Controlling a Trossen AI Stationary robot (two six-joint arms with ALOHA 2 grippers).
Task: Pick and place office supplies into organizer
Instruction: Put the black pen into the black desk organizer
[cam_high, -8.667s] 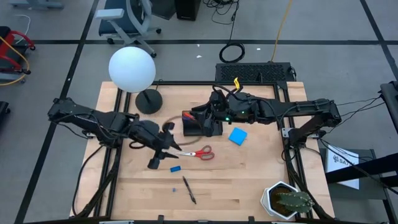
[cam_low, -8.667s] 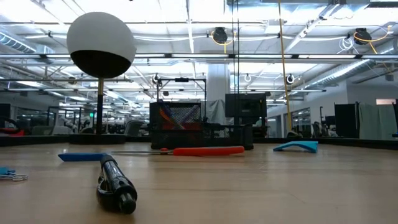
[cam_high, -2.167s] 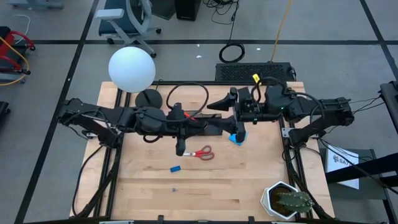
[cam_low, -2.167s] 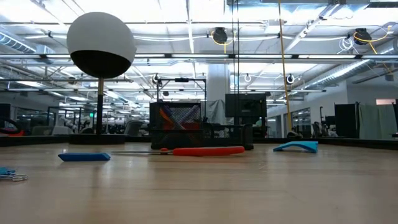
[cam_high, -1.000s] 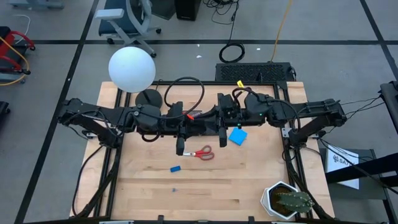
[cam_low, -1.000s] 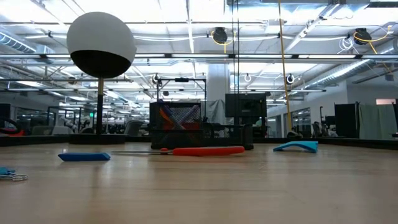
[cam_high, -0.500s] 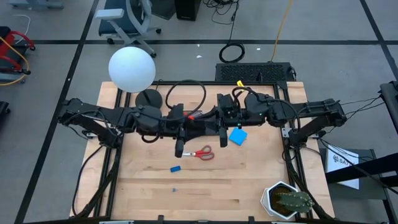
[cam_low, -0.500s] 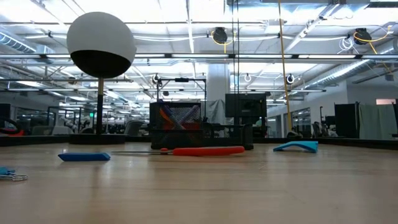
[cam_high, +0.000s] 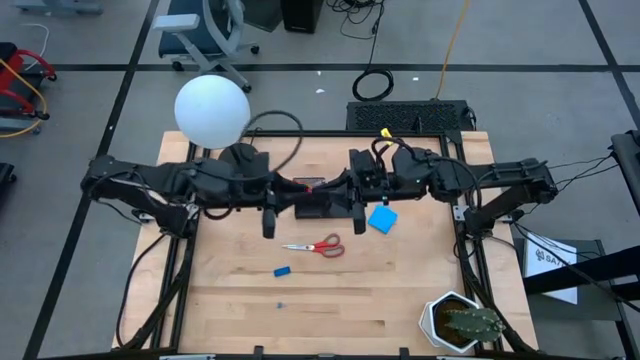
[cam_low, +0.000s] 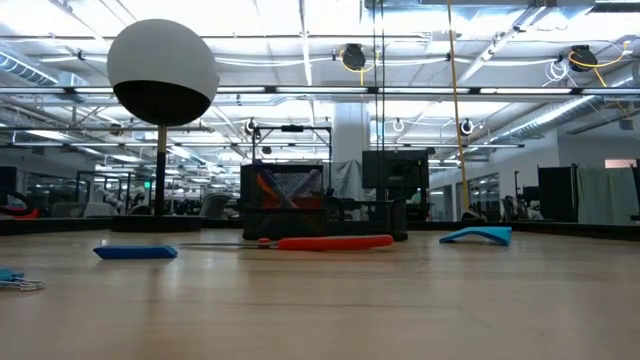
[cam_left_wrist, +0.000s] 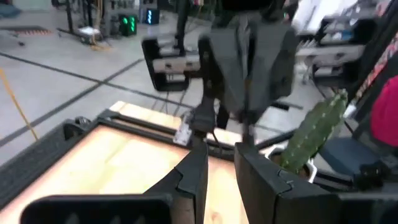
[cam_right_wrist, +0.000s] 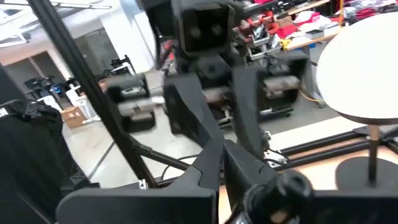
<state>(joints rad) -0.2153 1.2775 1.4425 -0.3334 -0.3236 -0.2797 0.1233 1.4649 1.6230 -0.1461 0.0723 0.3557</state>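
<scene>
Red-handled scissors (cam_high: 316, 245) lie crosswise on the tabletop (cam_high: 400, 300), nearest the left pincer (cam_high: 268, 228), slightly parted and empty; right pincer (cam_high: 357, 216) closed on the black pen, above the organizer (cam_high: 320, 205).

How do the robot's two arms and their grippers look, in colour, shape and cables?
Both arms are black and jointed, built of tube-like segments. A black cable loops above the left arm; the right arm carries a small yellow tag. The left gripper and right gripper each have two dark, wedge-shaped fingers.
</scene>
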